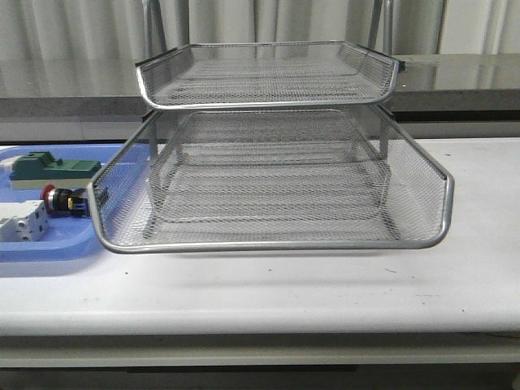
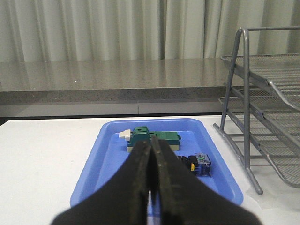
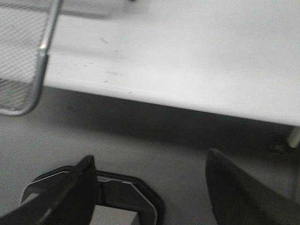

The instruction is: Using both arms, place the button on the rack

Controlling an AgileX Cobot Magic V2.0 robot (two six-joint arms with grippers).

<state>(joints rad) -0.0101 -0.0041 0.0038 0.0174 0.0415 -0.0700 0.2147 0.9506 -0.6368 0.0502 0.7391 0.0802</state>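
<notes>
The left gripper (image 2: pixel 151 187) is at the lower centre of the left wrist view, and its two black fingers (image 2: pixel 136 187) are pressed together with nothing between them. The right gripper (image 3: pixel 150 187) is at the bottom of the right wrist view, its fingers (image 3: pixel 77 187) spread wide apart and holding nothing. In the front view no arm is visible.

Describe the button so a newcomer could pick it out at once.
Start at the big silver wire rack on the white table; a flat blue tray lies on its left side in the front view. The button lies in that tray between a green block and a white-grey terminal block. It alone has a red cap.
</notes>
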